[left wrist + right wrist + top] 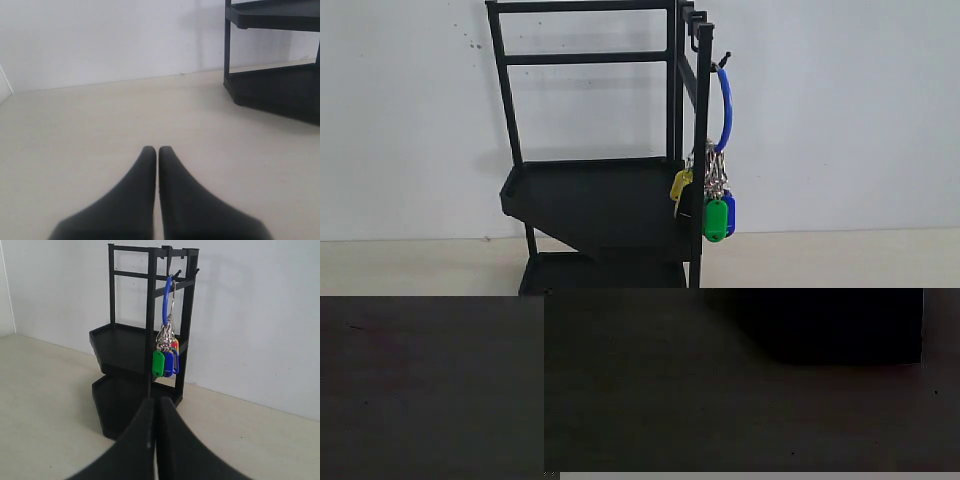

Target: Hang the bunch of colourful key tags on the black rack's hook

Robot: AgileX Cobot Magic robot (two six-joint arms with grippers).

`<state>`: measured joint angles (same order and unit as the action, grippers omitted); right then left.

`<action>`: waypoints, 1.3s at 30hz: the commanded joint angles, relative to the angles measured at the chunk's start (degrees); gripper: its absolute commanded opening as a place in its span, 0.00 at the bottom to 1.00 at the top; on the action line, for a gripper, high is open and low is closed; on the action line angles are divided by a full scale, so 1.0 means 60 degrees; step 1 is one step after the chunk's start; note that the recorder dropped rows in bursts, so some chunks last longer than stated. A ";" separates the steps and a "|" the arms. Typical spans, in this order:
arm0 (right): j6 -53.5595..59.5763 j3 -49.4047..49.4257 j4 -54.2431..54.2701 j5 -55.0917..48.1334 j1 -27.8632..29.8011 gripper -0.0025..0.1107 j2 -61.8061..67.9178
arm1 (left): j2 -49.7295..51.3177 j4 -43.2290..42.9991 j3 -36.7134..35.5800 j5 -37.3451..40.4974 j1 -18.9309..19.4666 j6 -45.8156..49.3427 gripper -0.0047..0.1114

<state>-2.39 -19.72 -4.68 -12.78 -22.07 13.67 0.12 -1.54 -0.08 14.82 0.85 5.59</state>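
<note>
Right jaws: pressed shut, nothing in them, well above the counter (45,405). Left jaws: same, tips touching, empty.

From the right jaws, the key bunch (165,360) lies straight ahead and higher up, well apart from the tips. Its long axis is vertical: blue loop (164,302) on top, metal rings under it, green and blue tags at the bottom. I read the right arm as the nearer one. The left wrist view only catches a corner of the rack (280,92) off to one side, with no bunch in it.

The bunch hangs clear of the counter, just beside the rack's front upright and level with the upper tray. The loop goes over the hook (724,60) at the top of that upright.

The right wrist view shows the loop's top at the hook, but I can't tell from it how deep the loop sits. The exterior view fills that in: the loop's top appears to rest in the hook's bend, with the hook tip poking up past it. That view shows neither pair of jaws, and its lower part is dark.

My call: the hang is done and there's no grasp left to make.
</note>
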 commanded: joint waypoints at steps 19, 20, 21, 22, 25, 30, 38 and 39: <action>0.0644 0.0066 -0.0064 -0.2239 0.2248 0.02 -0.2251 | -0.0020 0.0033 0.0013 -0.0043 -0.0012 -0.0007 0.08; 0.0696 0.0124 -0.0064 -0.2261 0.2385 0.02 -0.2278 | -0.0020 0.0033 0.0013 -0.0043 -0.0012 -0.0007 0.08; 0.0743 0.0236 -0.0064 -0.2196 0.2516 0.02 -0.2278 | -0.0020 0.0033 0.0013 -0.0043 -0.0012 -0.0007 0.08; 0.0807 0.0392 -0.0064 -0.2065 0.2706 0.02 -0.2278 | -0.0020 0.0033 0.0013 -0.0043 -0.0012 -0.0007 0.08; 0.0807 0.1033 -0.0106 -0.1708 0.3022 0.02 -0.2278 | -0.0020 0.0033 0.0013 -0.0019 -0.0012 -0.0007 0.08; 0.0807 0.2334 -0.0106 -0.0623 0.3108 0.02 -0.2278 | -0.0020 0.0033 0.0013 -0.0043 -0.0012 -0.0007 0.08; 0.0735 0.3287 -0.0050 -0.0373 0.3108 0.02 -0.2278 | -0.0020 0.0033 0.0013 -0.0043 -0.0012 -0.0007 0.08; 0.0735 0.3287 -0.0050 -0.0460 0.3108 0.02 -0.2278 | -0.0020 0.0033 0.0013 -0.0043 -0.0012 -0.0007 0.08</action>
<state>2.26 -0.35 -5.05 -14.27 -3.85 0.28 0.12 -1.54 -0.08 14.82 0.85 5.59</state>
